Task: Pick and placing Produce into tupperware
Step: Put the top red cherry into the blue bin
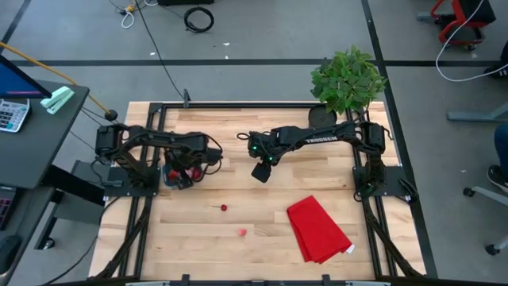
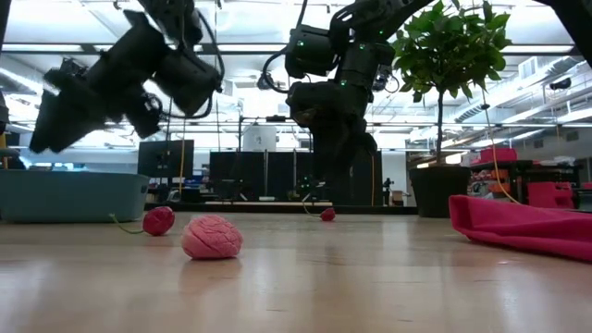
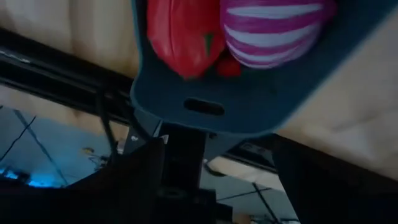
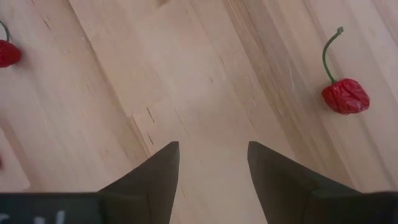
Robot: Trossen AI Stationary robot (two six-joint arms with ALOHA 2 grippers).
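Over bare wood planks, right claw point(image 4: 211, 165) part open; wrinkled red stemmed produce point(image 4: 345, 95) nearby; left claw state unclear.

A robotics lab: wooden table point(image 1: 262, 238) on concrete floor, cables point(image 1: 198, 17), office chairs point(image 1: 460, 20).

- The wooden table point(image 1: 262, 191) carries all things.
- The teal tupperware point(image 1: 170, 176) lies under the left gripper point(image 1: 184, 173).
- A red piece point(image 1: 224, 208), a pink piece point(image 1: 242, 233) and a red cloth point(image 1: 317, 229) lie apart from both grippers.

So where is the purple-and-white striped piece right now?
In the left wrist view, the striped piece lies inside the teal tupperware, beside the large red oval, at the table's left side.
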